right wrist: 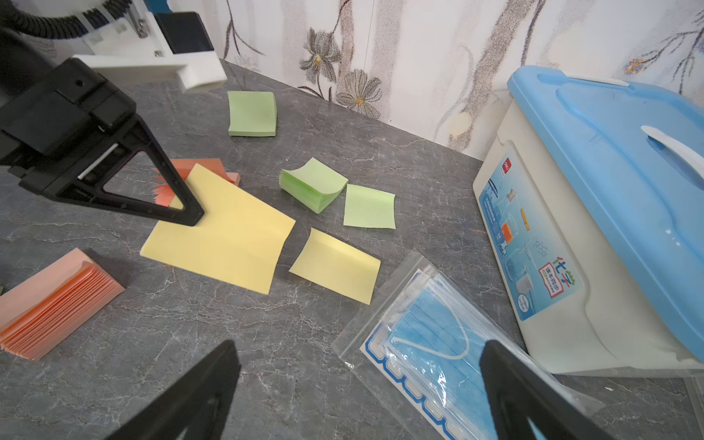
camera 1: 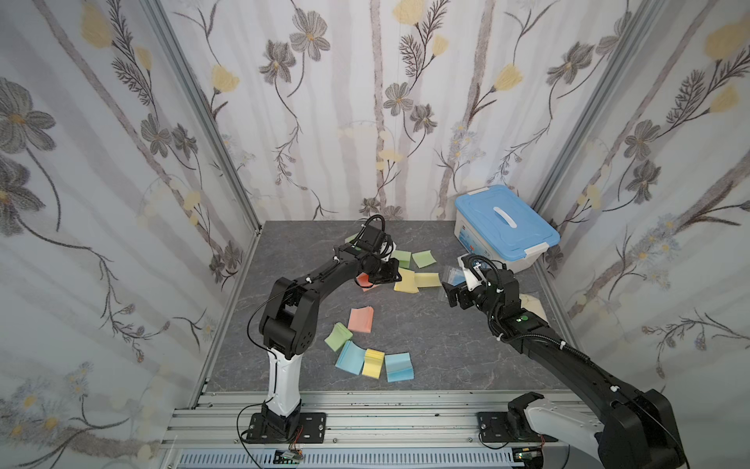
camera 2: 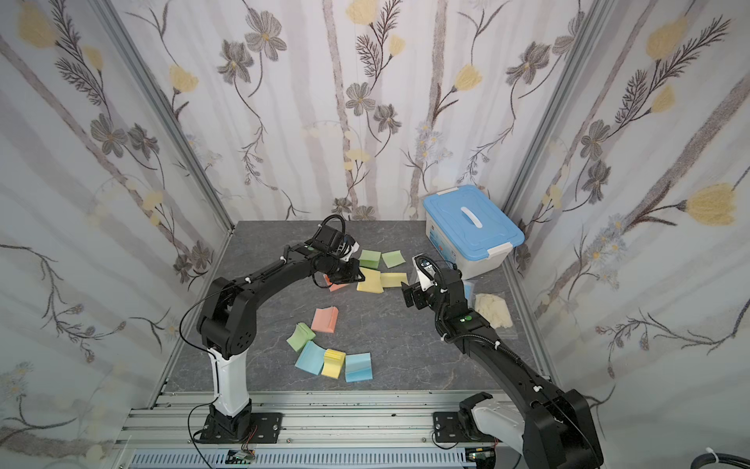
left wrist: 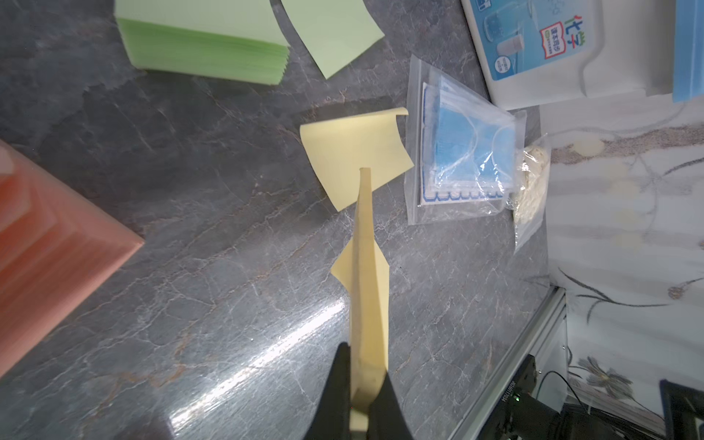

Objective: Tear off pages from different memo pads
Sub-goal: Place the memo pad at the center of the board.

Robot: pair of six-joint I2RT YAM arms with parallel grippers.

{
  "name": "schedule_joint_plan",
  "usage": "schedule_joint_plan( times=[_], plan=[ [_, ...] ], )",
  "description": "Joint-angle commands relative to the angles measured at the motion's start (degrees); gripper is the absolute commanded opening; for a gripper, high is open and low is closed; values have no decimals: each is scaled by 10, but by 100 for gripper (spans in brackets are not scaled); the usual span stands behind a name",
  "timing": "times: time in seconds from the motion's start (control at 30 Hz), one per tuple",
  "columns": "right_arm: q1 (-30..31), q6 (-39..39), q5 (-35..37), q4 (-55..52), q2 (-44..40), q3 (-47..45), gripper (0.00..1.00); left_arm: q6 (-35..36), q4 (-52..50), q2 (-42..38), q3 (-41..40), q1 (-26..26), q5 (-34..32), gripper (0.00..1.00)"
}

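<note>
A green page (right wrist: 368, 207) and a yellow page (right wrist: 335, 266) were found torn off on the desk (right wrist: 266, 362); a second yellow page (right wrist: 228, 236) was held above it in the clamped left jaws, the right jaws being spread wide and empty; the nearer memo pads (camera 1: 373, 362) were judged left to do

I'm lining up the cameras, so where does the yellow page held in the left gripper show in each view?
In a top view: yellow page mid-table, at the left gripper.
In a top view: page mid-table, beside a loose yellow sheet.
Left wrist: page edge-on, running from the shut jaws toward the loose yellow sheet.
Right wrist: page pinched at the middle of one edge, overlapping a salmon pad.
Shared landmark: the blue-lidded box, in all four.
</note>
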Motion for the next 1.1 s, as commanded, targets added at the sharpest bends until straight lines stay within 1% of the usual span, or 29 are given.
schedule_joint_plan(
  times=[0.0, 0.1, 0.3, 0.37, 0.57, 0.73, 0.87, 1.07],
  plan=[
    [1, -7, 3, 20, -3, 1, 100, -10, 20, 16, 0, 2, 38, 1],
    [1, -12, 5, 19, -2, -1, 100, -26, 43, 37, -6, 4, 74, 0],
    [1, -15, 1, 18, 6, 0, 100, -44, 64, 59, -12, 7, 108, 0],
    [1, -17, 0, 18, 9, 0, 100, -36, 52, 62, -11, 9, 96, 0],
    [3, -18, -5, 17, 16, 2, 100, -5, -2, 64, -1, 30, 31, 1],
    [5, -21, -8, 16, 20, 4, 100, 7, -26, 90, 19, 45, 20, 3],
    [7, -22, -10, 13, 20, 5, 100, 31, -62, 113, 51, 45, -3, 4],
    [9, -24, -11, 12, 24, 5, 100, 87, -132, 151, 117, 44, -26, 8]
  ],
)
